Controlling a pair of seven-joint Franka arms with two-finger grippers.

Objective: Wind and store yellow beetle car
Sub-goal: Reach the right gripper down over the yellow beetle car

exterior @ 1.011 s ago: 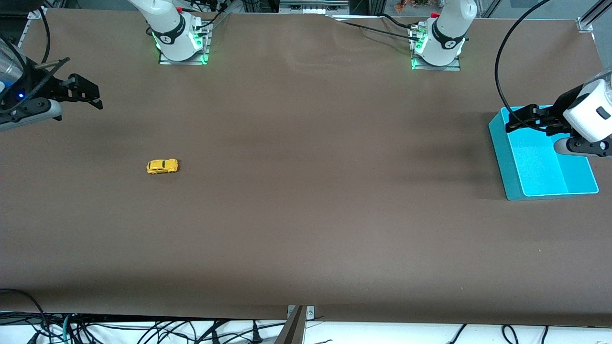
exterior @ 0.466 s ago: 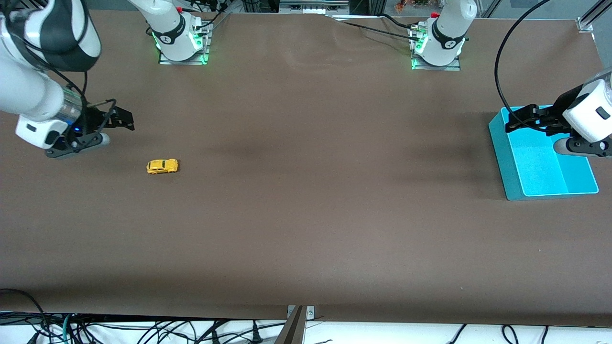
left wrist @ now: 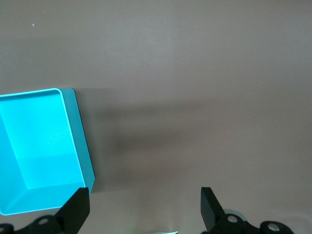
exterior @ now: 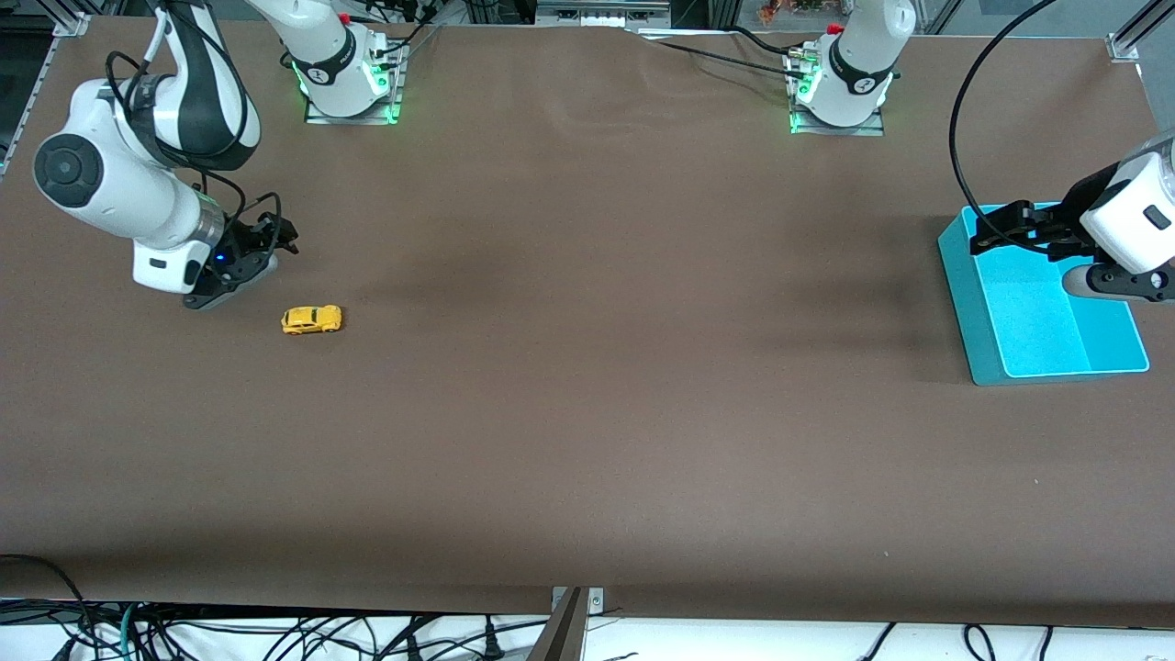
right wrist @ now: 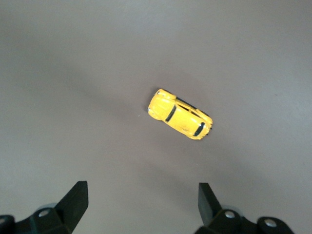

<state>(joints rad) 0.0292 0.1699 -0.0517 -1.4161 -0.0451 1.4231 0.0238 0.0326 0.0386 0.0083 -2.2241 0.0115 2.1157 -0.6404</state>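
The yellow beetle car (exterior: 311,319) (right wrist: 180,114) stands on its wheels on the brown table, toward the right arm's end. My right gripper (exterior: 275,240) (right wrist: 141,200) hangs open a short way from the car, toward the robots' bases, with nothing between its fingers. In the right wrist view the car lies ahead of the fingertips, apart from them. My left gripper (exterior: 996,228) (left wrist: 145,204) is open and empty over the rim of the turquoise bin (exterior: 1046,303) (left wrist: 39,146) at the left arm's end.
The turquoise bin has nothing in it. Both arm bases (exterior: 349,73) (exterior: 840,92) stand along the table's edge farthest from the front camera. Cables (exterior: 275,638) hang below the table's near edge.
The right arm has swung in from the table's end and come down close to the car. The car, the bin and the left arm have not moved.
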